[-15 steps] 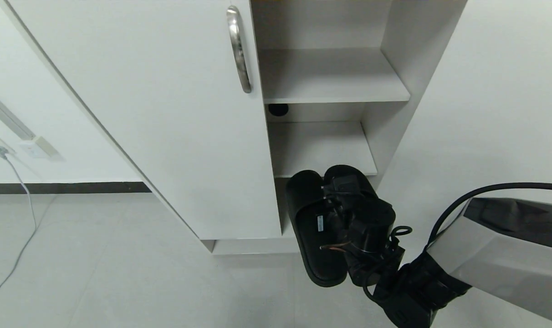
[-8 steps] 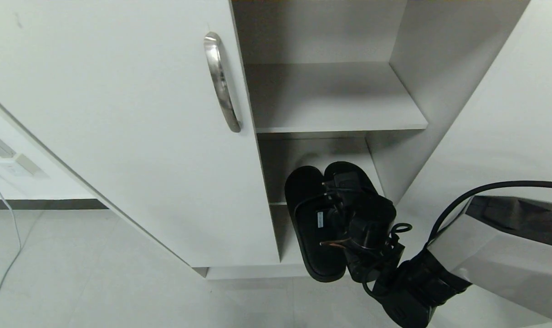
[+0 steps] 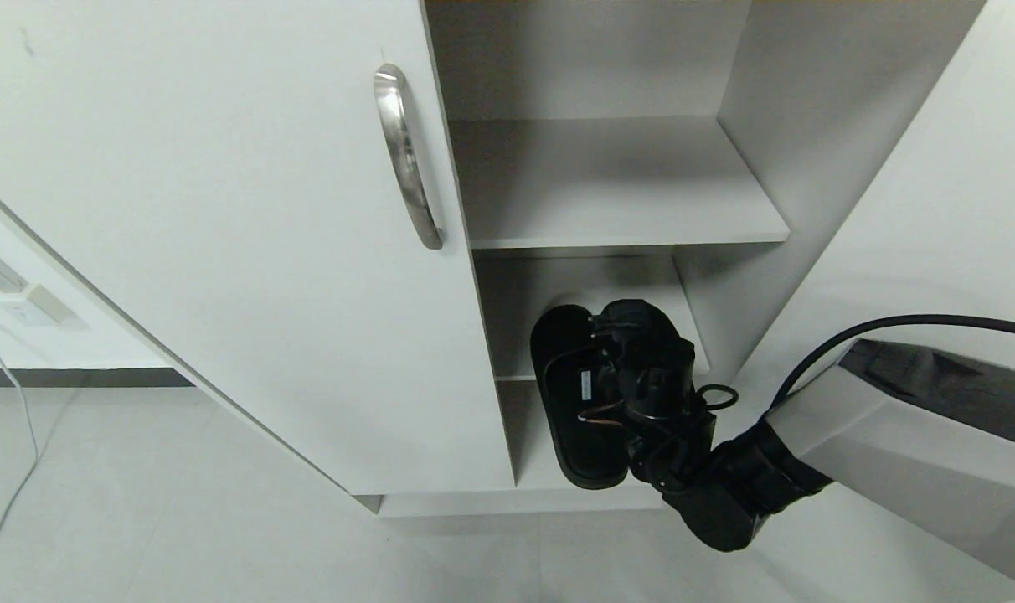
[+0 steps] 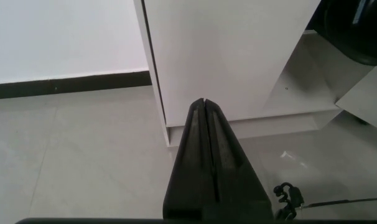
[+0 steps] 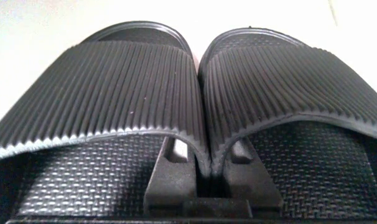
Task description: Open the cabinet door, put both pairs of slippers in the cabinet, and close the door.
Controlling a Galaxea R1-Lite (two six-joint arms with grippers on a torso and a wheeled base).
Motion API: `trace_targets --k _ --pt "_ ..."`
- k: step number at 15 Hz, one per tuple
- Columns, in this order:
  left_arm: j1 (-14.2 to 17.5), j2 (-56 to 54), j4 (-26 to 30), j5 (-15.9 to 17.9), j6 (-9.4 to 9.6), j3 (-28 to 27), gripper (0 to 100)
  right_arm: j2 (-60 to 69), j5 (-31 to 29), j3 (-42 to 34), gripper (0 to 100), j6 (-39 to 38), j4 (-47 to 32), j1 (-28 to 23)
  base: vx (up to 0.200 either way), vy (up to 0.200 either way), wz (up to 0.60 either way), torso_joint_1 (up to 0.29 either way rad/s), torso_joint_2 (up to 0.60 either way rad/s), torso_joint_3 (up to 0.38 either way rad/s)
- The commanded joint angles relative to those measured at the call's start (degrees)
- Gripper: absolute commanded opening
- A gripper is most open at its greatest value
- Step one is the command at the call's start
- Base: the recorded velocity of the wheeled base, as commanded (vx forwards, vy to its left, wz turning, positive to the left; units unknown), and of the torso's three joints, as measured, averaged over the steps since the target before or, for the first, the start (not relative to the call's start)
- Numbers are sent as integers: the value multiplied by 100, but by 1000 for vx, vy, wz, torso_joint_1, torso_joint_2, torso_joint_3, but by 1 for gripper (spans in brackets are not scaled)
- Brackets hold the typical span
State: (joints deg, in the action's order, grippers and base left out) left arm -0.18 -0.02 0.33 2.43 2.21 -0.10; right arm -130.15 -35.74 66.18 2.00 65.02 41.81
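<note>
Right gripper [image 3: 620, 389] is clamping the slippers [image 3: 568, 410] by their adjoining straps and holding them low in the cabinet's [image 3: 809, 126] opening, beside the handled door [image 3: 223, 209]. Left gripper [image 4: 204, 112] is hanging above the floor [image 4: 64, 162], fingers pressed together, empty.

I'm looking into a plain, home-like room: white shelved cabinet [image 3: 775, 167], pale tiled floor [image 3: 139, 536], dark skirting [image 3: 72, 377], wall socket [image 3: 26, 306] at left.

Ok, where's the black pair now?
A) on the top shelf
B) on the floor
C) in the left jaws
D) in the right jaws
D: the right jaws pinch both slippers by the straps, at the cabinet's lower opening.
</note>
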Motion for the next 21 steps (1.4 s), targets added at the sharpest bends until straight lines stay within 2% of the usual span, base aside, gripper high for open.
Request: trace_targets --k 1,5,8,16,21 --pt "1 2 2 4 -1 1 0 -230 -3 729 0 -51 -394 -86 0 0 0 0 0 0" --pt "1 2 2 -5 -10 1 0 -723 -3 2109 0 -42 -1176 -279 0 0 0 0 0 0" --pt "1 2 2 -5 -19 1 0 -978 -3 2777 0 -51 -1545 -420 0 0 0 0 0 0" --pt "1 2 2 -5 -19 1 0 -1320 -143 3893 0 -42 -2266 -516 0 0 0 0 0 0" --pt "1 2 2 -5 -19 1 0 -1408 -223 4060 0 -42 -2380 -560 0 0 0 0 0 0"
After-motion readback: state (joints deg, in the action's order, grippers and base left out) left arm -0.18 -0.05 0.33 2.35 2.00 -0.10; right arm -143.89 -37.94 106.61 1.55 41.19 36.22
